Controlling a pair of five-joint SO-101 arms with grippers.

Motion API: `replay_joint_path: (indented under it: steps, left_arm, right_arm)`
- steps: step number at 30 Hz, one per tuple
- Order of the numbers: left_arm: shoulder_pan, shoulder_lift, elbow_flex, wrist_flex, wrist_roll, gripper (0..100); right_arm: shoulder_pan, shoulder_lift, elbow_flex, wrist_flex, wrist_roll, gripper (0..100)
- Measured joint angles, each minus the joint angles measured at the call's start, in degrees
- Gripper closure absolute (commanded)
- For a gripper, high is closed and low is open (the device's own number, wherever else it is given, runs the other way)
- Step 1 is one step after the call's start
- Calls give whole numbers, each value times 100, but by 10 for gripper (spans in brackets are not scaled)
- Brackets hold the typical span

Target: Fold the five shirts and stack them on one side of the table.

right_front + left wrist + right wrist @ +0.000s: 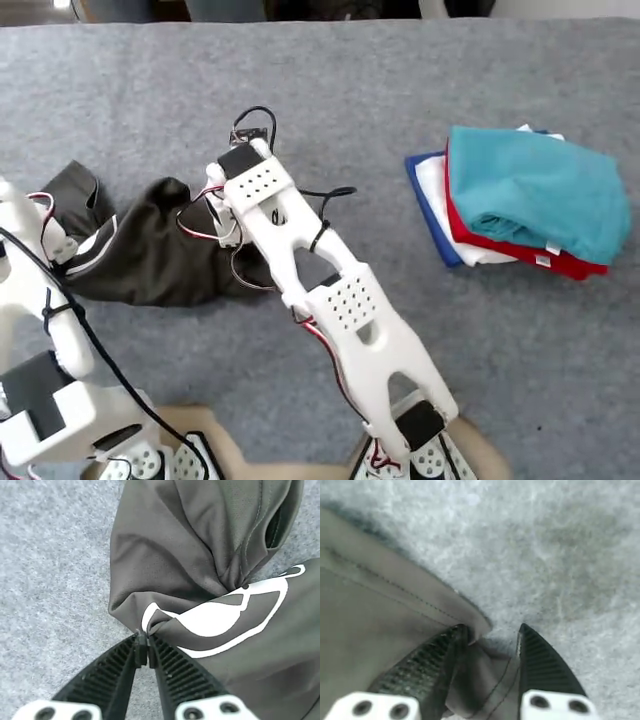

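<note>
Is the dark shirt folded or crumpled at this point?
Crumpled: the dark shirt lies bunched in uneven creases, one edge pinched in the left gripper, the right gripper open at its hem.

table [350, 90] grey felt | dark shirt [150, 250] left | folded stack [520, 200] right

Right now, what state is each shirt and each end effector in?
dark shirt: unfolded, crumpled on the table.
stack of shirts: folded and piled, teal shirt on top.
left end effector: shut on a fold of the dark shirt.
right end effector: open around the dark shirt's edge.
</note>
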State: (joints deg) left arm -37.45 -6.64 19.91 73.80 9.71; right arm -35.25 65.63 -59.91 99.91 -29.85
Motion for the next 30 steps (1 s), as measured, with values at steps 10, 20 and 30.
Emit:
replay_joint_path:
  steps: [10,20,30]
  left_arm:
    - [9,0,0,0,0,971]
    - [9,0,0,0,0,971]
    - [-237,0,-44,35,-18,971]
  right_arm:
    - [105,422,-932,62,730,985]
    - [510,273,-1011,88,879,985]
    - [1354,-668,-1002,79,1468,985]
